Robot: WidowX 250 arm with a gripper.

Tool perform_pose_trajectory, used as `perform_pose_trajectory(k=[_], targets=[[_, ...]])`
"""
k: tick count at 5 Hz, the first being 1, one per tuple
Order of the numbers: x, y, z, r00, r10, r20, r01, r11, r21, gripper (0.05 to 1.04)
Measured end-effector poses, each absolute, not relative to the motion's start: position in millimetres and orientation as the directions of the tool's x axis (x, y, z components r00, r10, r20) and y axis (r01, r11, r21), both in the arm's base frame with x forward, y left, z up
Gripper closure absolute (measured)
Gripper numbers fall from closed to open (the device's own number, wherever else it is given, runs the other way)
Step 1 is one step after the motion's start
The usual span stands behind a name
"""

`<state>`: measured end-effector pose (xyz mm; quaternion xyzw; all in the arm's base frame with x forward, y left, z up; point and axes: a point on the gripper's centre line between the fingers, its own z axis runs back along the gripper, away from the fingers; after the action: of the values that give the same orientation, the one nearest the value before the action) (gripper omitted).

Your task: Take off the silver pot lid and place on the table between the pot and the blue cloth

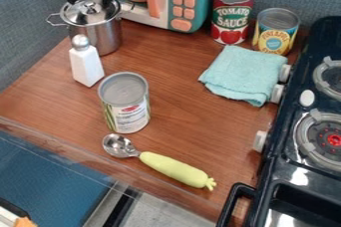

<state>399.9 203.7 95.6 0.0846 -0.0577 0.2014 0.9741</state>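
- Camera view, nearest first: a metal scoop with a pale green handle [174,169] lies along the near side; beyond it, a grey-topped tin can [124,102] stands upright.
- Farther on, over at the right, there's the folded light-blue cloth [245,74]; the wood-brown table [168,47] runs from it across to the pot, and that's the landing zone.
- Now a white shaker with a silver cap [86,64], upright, just in front of the round steel pot [101,37]; worth a wide berth, I'd judge, once the lid swings out.
- And here's the crux, far left: the shiny silver pot lid [88,17] sits on the pot, directly below the black two-finger gripper [90,4]; the fingers are spread, one to each side of the knob; contact, I can't tell.
- Round lid, so no long axis to match; the knob is the target, centred beneath the gap; close on it, lift straight up, then carry towards the cloth, that looks like the play.
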Motion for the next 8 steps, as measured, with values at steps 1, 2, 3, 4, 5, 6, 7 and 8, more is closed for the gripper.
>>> perform_pose_trajectory(k=[1, 2, 3, 4, 5, 6, 7, 8], targets=[[400.4, 206.4, 91.8, 0.913, 0.386, 0.129, -0.403, 0.904, 0.143, 0.083], [403.5, 208.7, 93.0, 0.911, 0.392, 0.127, -0.408, 0.902, 0.143, 0.083], [404.5, 210.5, 90.6, 0.910, 0.397, 0.115, -0.411, 0.900, 0.146, 0.083], [404.1, 213.9, 91.1, 0.908, 0.401, 0.122, -0.416, 0.898, 0.145, 0.083], [402.9, 212.6, 87.7, 0.911, 0.397, 0.114, -0.410, 0.902, 0.137, 0.083], [398.6, 209.4, 84.0, 0.914, 0.390, 0.111, -0.402, 0.906, 0.131, 0.083], [395.5, 207.3, 83.3, 0.913, 0.392, 0.112, -0.404, 0.906, 0.127, 0.144], [395.2, 206.8, 83.7, 0.909, 0.399, 0.117, -0.412, 0.903, 0.124, 0.416]])
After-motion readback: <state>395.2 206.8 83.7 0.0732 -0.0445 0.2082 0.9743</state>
